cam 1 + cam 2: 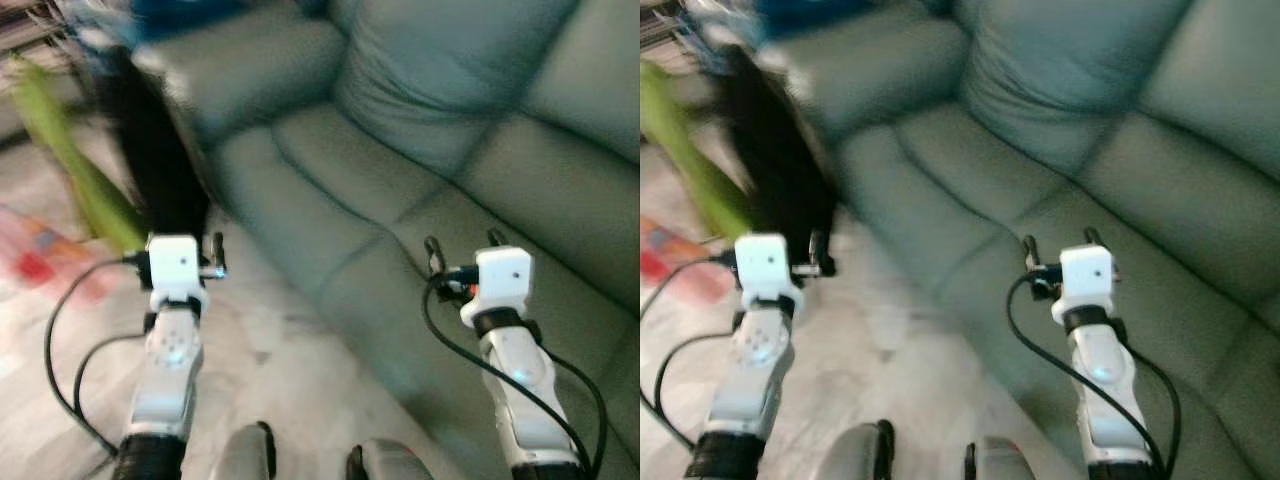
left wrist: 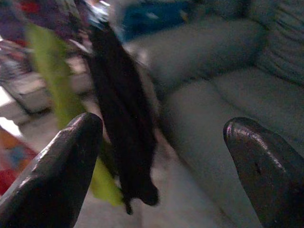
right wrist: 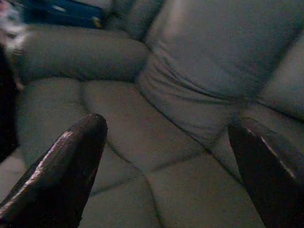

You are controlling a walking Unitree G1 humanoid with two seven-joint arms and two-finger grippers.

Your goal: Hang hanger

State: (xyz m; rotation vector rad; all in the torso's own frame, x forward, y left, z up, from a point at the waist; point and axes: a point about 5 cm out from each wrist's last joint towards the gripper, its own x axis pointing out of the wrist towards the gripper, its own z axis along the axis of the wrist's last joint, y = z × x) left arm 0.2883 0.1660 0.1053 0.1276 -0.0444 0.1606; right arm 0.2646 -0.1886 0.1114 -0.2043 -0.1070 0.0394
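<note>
1. While the head views are blurred, both arms reach forward, and pale floor [image 1: 290,370] lies open between them at 6 o'clock.
2. The left gripper [image 2: 161,166] hangs over the floor at 9 o'clock, its fingers spread wide apart with nothing between them.
3. The right gripper [image 3: 166,171] sits at 3 o'clock above the sofa [image 1: 420,200] seat, its fingers likewise wide apart and bare.
4. The sofa's front edge runs slantwise from 11 o'clock down towards 5 o'clock, bounding the floor on the right.
5. Just ahead of the left gripper, at 10 o'clock, a black garment [image 1: 160,150] hangs down beside the sofa's armrest [image 1: 250,70], its lower end free above the floor.
6. A green cloth [image 1: 70,160] hangs beside it, farther left.
7. I cannot make out a hanger as such; the garment's top at 11 o'clock is too blurred to tell.
8. A cushion [image 1: 440,70] leans on the backrest at 1 o'clock.
</note>
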